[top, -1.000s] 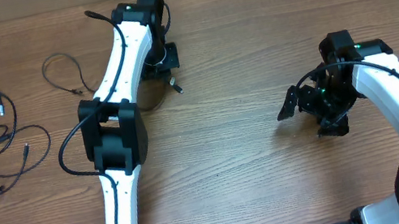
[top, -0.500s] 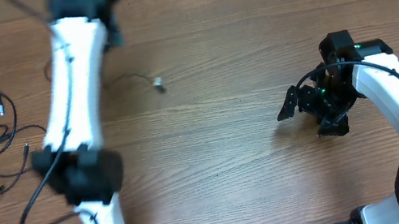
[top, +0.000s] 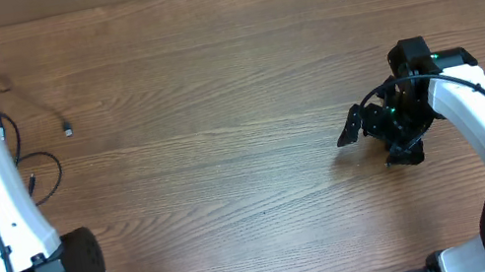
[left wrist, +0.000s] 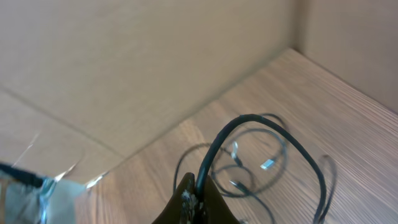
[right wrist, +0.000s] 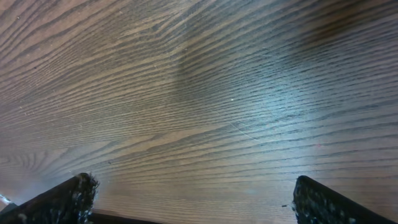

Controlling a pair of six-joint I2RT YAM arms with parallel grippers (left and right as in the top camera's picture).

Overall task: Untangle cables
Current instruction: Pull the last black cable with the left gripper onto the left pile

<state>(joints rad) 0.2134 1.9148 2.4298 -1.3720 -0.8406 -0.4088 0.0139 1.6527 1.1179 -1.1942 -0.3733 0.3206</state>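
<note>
Wood tabletop [top: 232, 78]: L arm is out at the far-left corner. Left gripper [left wrist: 194, 198] is clamped on one black cable [left wrist: 219, 138], held up off the wood w/ the strand arcing away. Right gripper [top: 377, 140] sits towards the right edge, fingers wide apart, empty. Rest of the cables [top: 57, 175] lie by the left edge, partly under the arm. A loose plug [top: 67, 130] is near them. Best approach, imo: carry it slow, over to the pile, watch for snagged loops, drop the strand onto the pile. No brand or writing readable.
</note>
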